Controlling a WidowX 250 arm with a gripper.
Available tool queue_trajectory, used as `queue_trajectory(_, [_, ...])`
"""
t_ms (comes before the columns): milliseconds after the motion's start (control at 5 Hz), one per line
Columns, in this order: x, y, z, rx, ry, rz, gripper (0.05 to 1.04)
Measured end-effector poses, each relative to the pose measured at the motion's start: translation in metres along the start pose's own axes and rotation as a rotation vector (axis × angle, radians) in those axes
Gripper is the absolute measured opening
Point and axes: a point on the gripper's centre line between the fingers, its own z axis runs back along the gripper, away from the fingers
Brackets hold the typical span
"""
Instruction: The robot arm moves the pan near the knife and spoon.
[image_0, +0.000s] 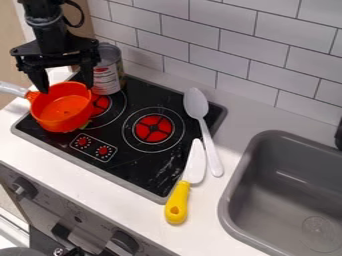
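The gripper (66, 88) hangs with its fingers (88, 71) spread wide and tips down at the far part of the orange pan's rim; nothing shows pinched between them, and whether either tip touches the rim I cannot tell. The pan (63, 106) sits at the left end of the black stove top (127, 160), well apart from the knife and spoon. Its pale handle (12, 89) points left and is cut off by the view's edge. A scrap of green and yellow (85, 125) peeks out under the pan, too small to make out. Just beside pan and fingers stands a tin can (109, 75), partly hidden by the nearer finger, and the pan covers part of a red burner (100, 104). Another burner (153, 128) lies between the pan and the spoon (196, 104), which slants over the stove's right edge onto the white surface (220, 210). The knife (195, 162) lies beside it, its yellow handle toward the front. Farther right is a grey sink (287, 170), cut off by the view. The arm comes down from the upper left, its upper part out of view.
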Motion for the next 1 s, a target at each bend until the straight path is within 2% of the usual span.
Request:
queue_trajectory(200, [-0.005, 0.001, -0.007, 0.006, 0.03, -0.015, 0.996])
queue_trajectory(400, [0.002, 0.011, -0.012, 0.042, 0.037, -0.224, 0.996])
queue_trajectory(600, [0.007, 0.02, -0.017, 0.046, -0.018, -0.485, 0.996])
queue_trajectory(800, [0.007, 0.026, -0.02, 0.024, -0.034, -0.734, 0.996])
queue_trajectory(1000, [-0.001, 0.024, -0.021, -0.101, -0.024, -0.932, 0.996])
